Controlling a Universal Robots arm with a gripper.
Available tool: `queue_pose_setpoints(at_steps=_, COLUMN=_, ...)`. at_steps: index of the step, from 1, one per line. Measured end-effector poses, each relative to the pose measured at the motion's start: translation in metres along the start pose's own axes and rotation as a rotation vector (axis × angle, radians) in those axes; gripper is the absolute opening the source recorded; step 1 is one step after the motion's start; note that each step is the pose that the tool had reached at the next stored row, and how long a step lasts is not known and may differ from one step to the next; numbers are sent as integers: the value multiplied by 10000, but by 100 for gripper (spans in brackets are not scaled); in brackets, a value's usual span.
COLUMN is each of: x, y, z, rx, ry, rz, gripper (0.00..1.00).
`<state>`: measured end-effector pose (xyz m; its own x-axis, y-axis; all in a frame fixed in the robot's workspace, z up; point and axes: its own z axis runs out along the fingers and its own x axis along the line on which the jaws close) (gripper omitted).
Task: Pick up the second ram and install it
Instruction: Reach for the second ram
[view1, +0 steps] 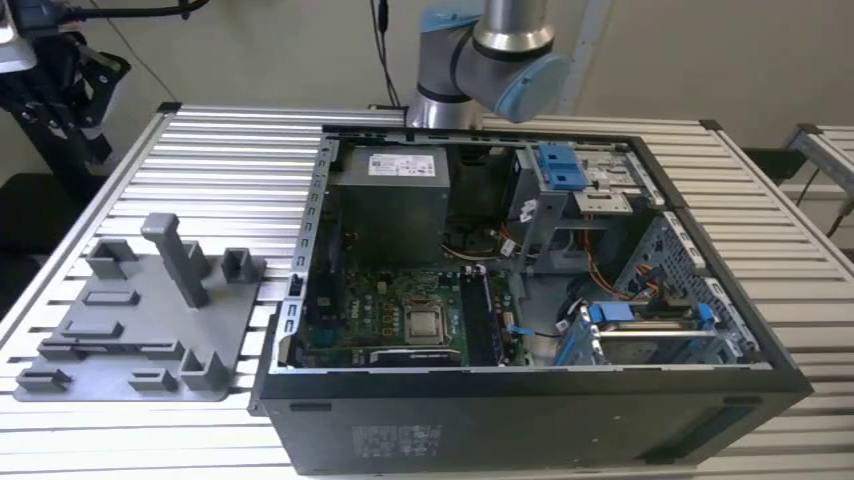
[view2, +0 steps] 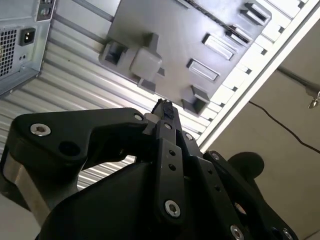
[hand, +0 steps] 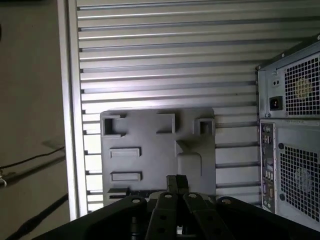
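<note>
Gripper (view2: 162, 107) hung above the grey tray (hand: 150, 135) on the slatted table (hand: 165, 60), fingertips pressed together, gripping nothing; the second ram (view1: 495, 322) well apart from it, seemingly seated in a slot beside the processor (view1: 424, 322), inside the open computer case (view1: 534, 400)

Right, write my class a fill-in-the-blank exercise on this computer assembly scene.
1. The grey tray lies to the exterior view's ___ of the computer case.
2. The case and the tray both rest on a slatted ___.
3. In the first wrist view, the gripper hangs over the grey ___.
Missing words: left; table; tray.
</note>
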<state>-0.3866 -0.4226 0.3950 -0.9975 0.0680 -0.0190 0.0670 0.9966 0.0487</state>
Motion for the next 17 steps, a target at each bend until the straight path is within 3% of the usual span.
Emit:
queue_pose_setpoints(at_steps=9, x=250, y=-38, z=-4, rx=0, ry=1, rz=-2, gripper=11)
queue_pose_setpoints(at_steps=17, x=271, y=-41, z=-4, rx=0, ry=0, rz=-2, gripper=11)
